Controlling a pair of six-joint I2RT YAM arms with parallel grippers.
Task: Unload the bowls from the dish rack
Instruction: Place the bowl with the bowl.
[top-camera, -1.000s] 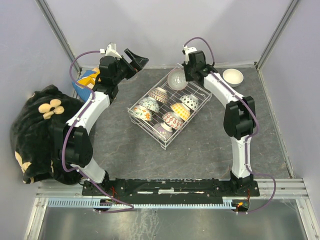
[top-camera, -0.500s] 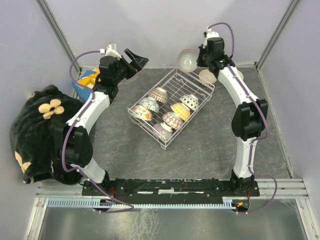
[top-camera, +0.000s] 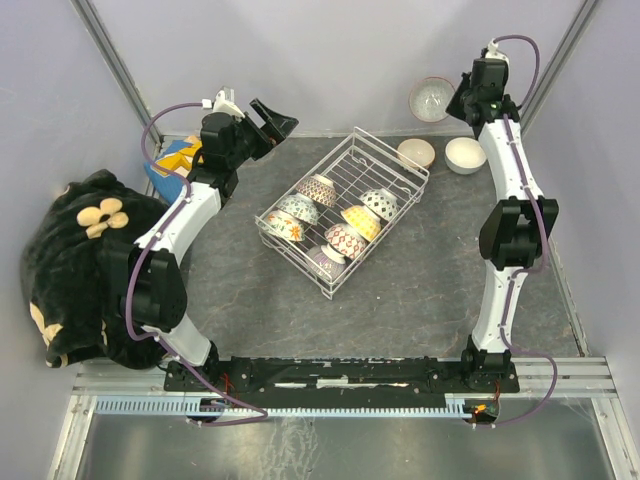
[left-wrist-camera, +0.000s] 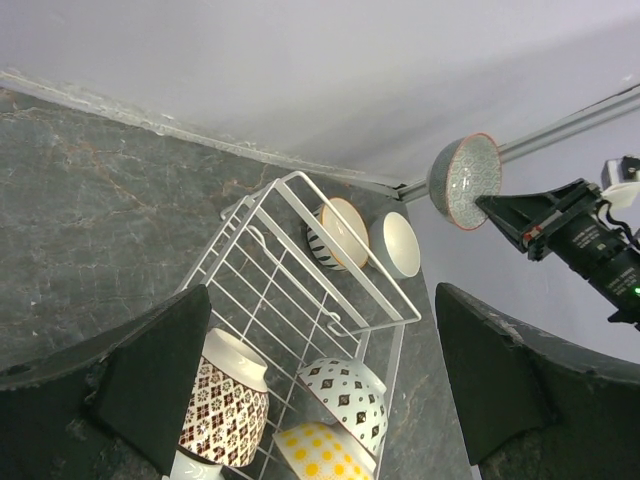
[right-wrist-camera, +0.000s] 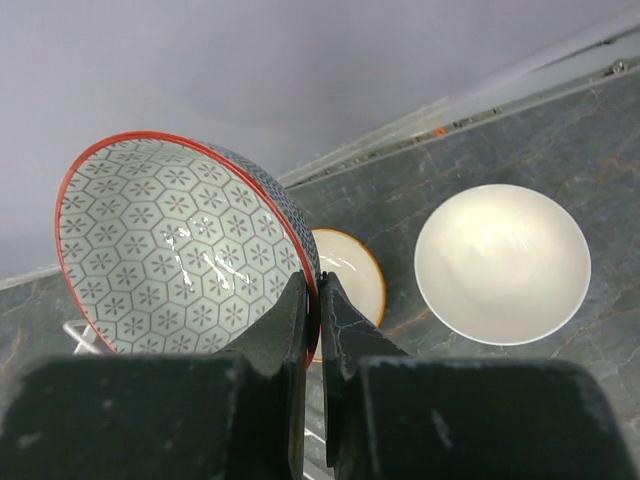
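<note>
The white wire dish rack (top-camera: 390, 152) stands mid-table and holds several patterned bowls (top-camera: 317, 188) in its near half; it also shows in the left wrist view (left-wrist-camera: 300, 262). My right gripper (top-camera: 462, 103) is shut on the rim of a red-rimmed hexagon-patterned bowl (top-camera: 432, 99), held high at the back right; the right wrist view shows the jaws pinching that bowl (right-wrist-camera: 170, 245). Two bowls sit on the table beyond the rack: an orange-rimmed one (top-camera: 416, 153) and a plain white one (top-camera: 465, 155). My left gripper (top-camera: 272, 117) is open and empty, high at the back left.
A black plush with a cream flower (top-camera: 75, 250) lies at the left edge. A blue and yellow box (top-camera: 172, 160) sits behind the left arm. Grey walls and metal corner posts close in the back and sides.
My right arm lifted the hexagon-patterned bowl out of the rack's far end and swung it right and back, above the two bowls on the table. The left arm has not moved.
</note>
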